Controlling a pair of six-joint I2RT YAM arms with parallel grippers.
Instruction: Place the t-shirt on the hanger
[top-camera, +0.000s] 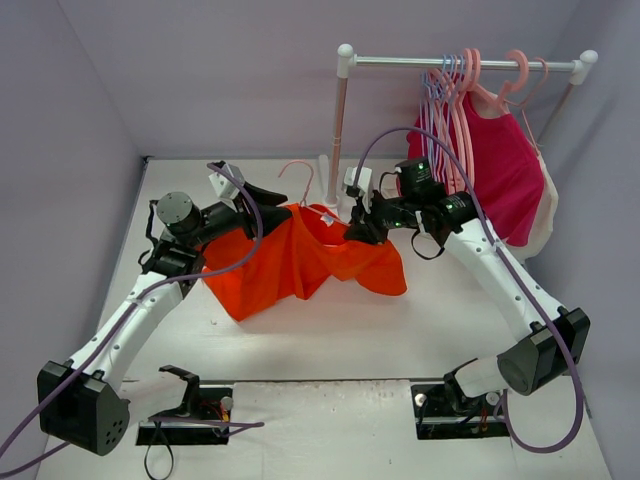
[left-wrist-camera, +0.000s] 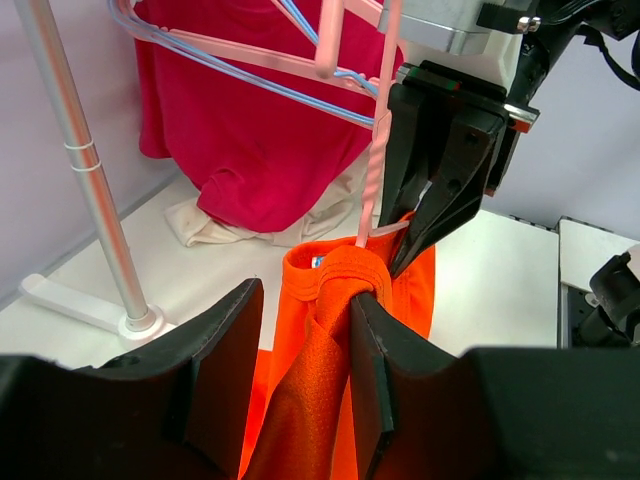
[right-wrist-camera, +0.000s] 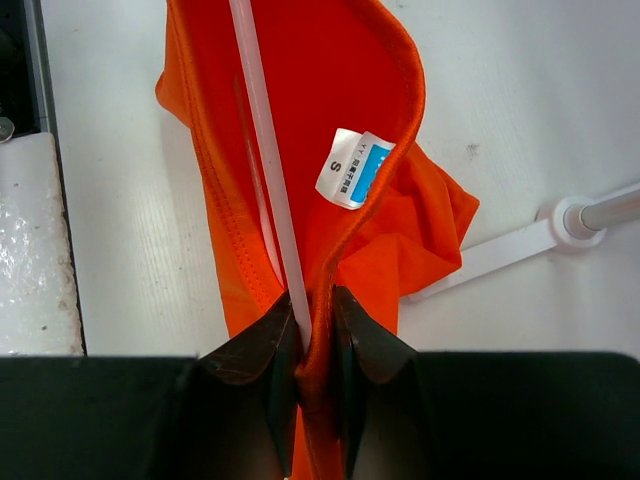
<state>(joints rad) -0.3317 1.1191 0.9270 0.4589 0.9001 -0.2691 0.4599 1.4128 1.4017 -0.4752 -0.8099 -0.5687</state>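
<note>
The orange t-shirt hangs above the table with its neck lifted between my two grippers. My right gripper is shut on the collar and on a thin arm of the pale pink hanger, which runs inside the neck opening past the white label. The hanger's hook shows behind the shirt. My left gripper is shut on the shirt. The collar loops over its right fingertip, and cloth is held between the fingers. The right gripper stands just beyond it, on the hanger.
A white clothes rack stands at the back right, its rail carrying several pink and lavender hangers and a magenta shirt over white cloth. The rack's foot lies close to the shirt.
</note>
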